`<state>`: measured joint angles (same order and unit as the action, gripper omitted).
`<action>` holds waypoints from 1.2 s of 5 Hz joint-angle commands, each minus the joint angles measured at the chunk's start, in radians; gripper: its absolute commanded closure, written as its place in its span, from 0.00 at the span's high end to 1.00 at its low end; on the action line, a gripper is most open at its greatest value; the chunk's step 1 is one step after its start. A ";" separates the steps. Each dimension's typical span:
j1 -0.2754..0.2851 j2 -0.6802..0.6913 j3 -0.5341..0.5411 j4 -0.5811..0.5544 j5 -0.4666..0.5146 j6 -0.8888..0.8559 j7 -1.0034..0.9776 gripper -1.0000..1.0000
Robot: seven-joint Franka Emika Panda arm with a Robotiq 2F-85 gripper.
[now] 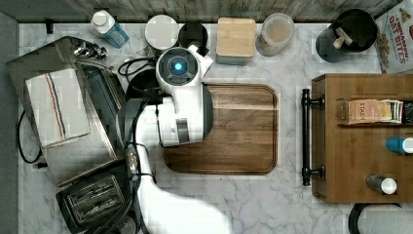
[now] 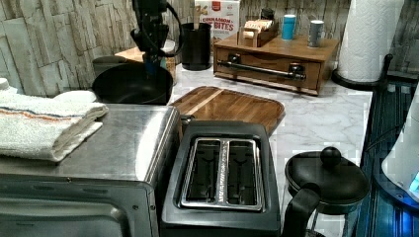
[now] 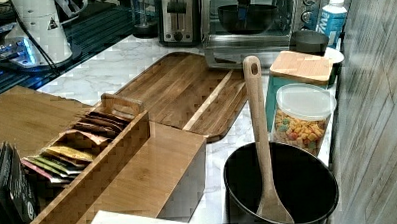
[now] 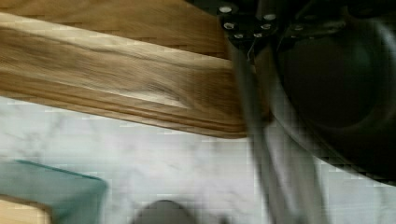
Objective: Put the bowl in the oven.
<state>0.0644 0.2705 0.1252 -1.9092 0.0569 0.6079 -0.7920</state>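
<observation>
The black bowl (image 2: 129,85) hangs tilted in the air beside the steel oven (image 2: 123,143). My gripper (image 2: 150,65) comes down from above and is shut on its far rim. In the right view the bowl (image 3: 253,18) hovers in front of the oven's (image 3: 303,3) open mouth, above the dropped glass door (image 3: 244,53), with the gripper (image 3: 242,11) on its rim. From the top, my arm covers most of the bowl (image 1: 140,84), which sits just right of the oven (image 1: 73,165). The wrist view has the bowl (image 4: 341,88) beside one finger (image 4: 254,121).
A folded towel (image 1: 56,107) lies on the oven. A black toaster (image 2: 222,173) stands next to the oven, a kettle (image 2: 326,177) beyond it. The wooden cutting board (image 1: 238,131) fills the middle. A pot with a wooden utensil (image 3: 282,189), canisters and a wooden drawer box (image 1: 360,146) line the edges.
</observation>
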 commanded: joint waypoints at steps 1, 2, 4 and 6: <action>0.049 0.068 0.124 0.166 0.098 0.053 -0.176 0.00; 0.029 0.084 0.159 0.189 0.190 0.028 -0.235 0.00; -0.015 0.187 0.207 0.270 0.315 -0.024 -0.315 0.00; -0.026 0.350 0.206 0.437 0.342 -0.169 -0.305 0.00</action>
<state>0.1018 0.5654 0.3149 -1.6523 0.3723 0.4717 -1.0508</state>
